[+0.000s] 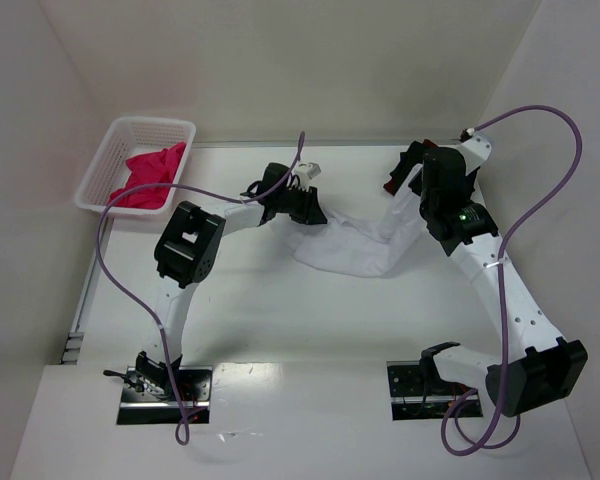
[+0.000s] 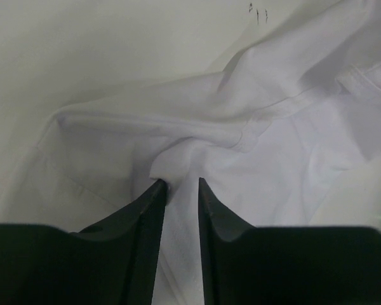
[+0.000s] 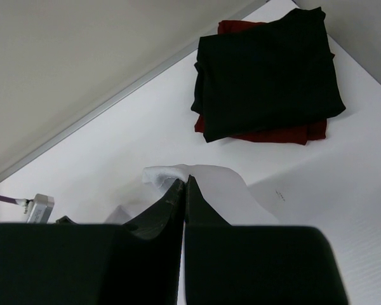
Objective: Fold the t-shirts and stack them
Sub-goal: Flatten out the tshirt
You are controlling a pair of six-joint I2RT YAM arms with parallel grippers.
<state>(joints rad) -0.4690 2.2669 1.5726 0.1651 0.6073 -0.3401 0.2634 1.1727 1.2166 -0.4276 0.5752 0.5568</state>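
A white t-shirt [image 1: 355,248] lies crumpled mid-table, stretched between both grippers. My left gripper [image 1: 313,212] is closing on a fold at its left end; in the left wrist view the white t-shirt [image 2: 273,133] fills the frame and a fold of it sits between the nearly closed jaws of the left gripper [image 2: 181,184]. My right gripper [image 1: 420,205] is shut on its right end, and the right gripper [image 3: 185,180] pinches a raised edge of the white t-shirt [image 3: 225,184]. A folded black t-shirt [image 3: 267,67] lies on a folded dark red t-shirt [image 3: 286,135] beyond it. Pink t-shirts [image 1: 150,175] sit in the basket.
The white mesh basket [image 1: 105,165] stands at the far left corner. The black and red stack [image 1: 394,185] is mostly hidden behind the right arm at the far edge. Walls close the table on three sides. Purple cables loop over both arms.
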